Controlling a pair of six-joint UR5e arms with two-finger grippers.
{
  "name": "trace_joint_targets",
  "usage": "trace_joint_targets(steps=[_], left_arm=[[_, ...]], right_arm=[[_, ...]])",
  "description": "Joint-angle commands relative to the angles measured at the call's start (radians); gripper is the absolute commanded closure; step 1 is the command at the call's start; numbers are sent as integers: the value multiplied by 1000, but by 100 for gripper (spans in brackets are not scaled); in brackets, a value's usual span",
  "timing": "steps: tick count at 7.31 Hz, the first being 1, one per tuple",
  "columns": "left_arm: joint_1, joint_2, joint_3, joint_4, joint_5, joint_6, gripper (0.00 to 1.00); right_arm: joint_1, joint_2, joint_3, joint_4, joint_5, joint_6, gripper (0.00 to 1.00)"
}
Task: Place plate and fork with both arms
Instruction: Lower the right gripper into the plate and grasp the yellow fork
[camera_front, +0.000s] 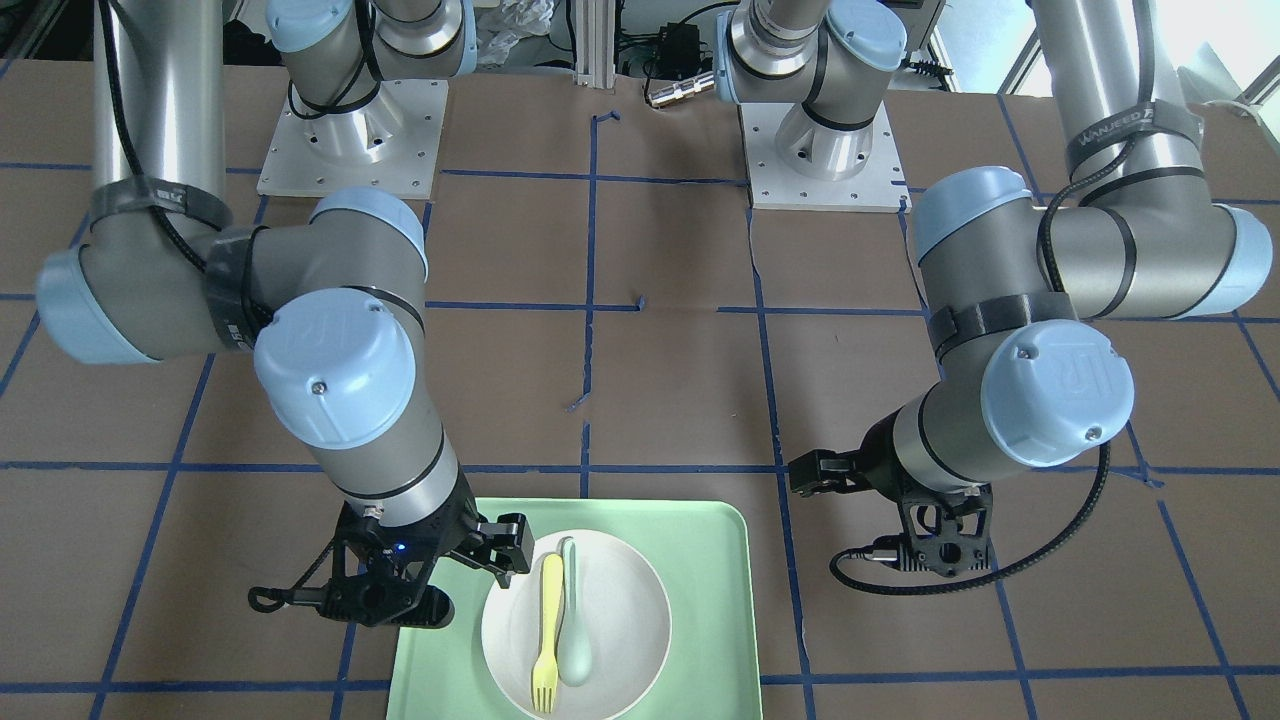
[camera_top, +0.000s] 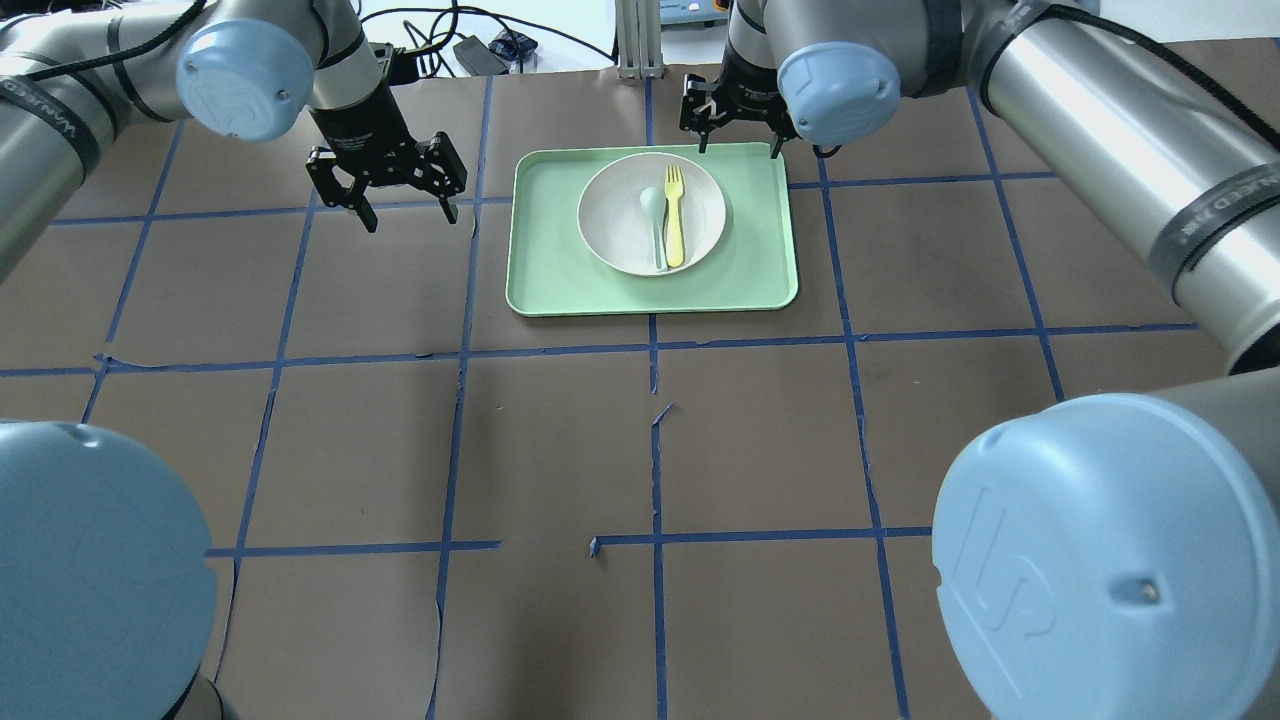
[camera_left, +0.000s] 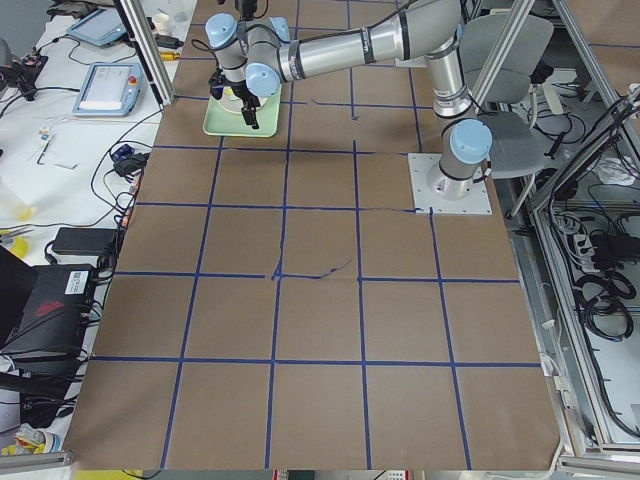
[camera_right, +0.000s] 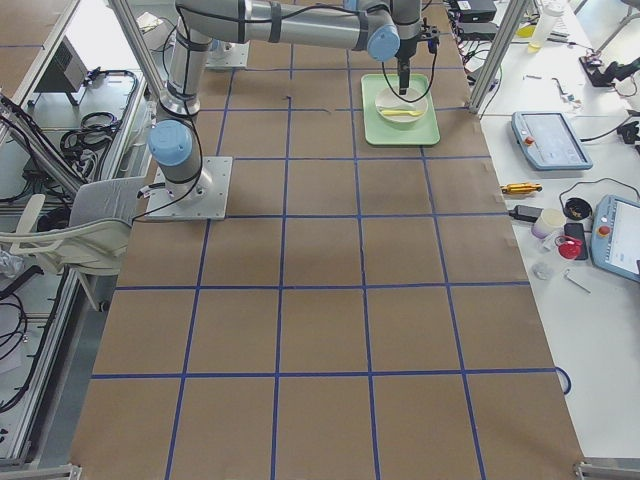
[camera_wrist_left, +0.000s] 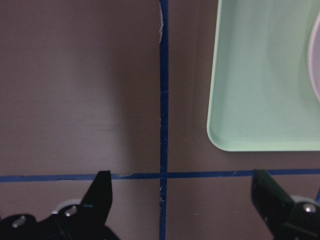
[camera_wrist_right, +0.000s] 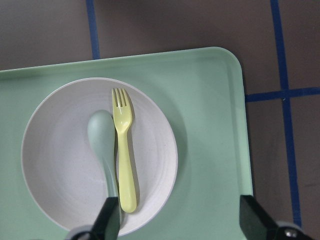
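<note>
Hovering spread wide over the tray's (camera_top: 545, 285) far edge, your right gripper (camera_top: 738, 148) had the fork (camera_top: 675, 215) just left, on the plate (camera_top: 612, 235).

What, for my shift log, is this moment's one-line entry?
left end effector open, beside tray | right end effector open, above tray | fork, spoon on plate

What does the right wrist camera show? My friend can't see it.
A yellow fork and a pale green spoon lie side by side on an off-white plate, which sits on a mint-green tray. The right gripper shows its black fingers at the bottom, wide apart and empty. The table is brown with blue tape lines.
</note>
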Motion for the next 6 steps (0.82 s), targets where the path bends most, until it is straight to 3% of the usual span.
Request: trace_joint_targets(steps=[1, 6], left_arm=[[12, 43, -82, 5, 4, 23, 0], [12, 63, -166, 54, 2, 46, 0]], right_arm=[[24, 71, -2, -55, 9, 9, 30], [53, 169, -42, -93, 9, 32, 48]])
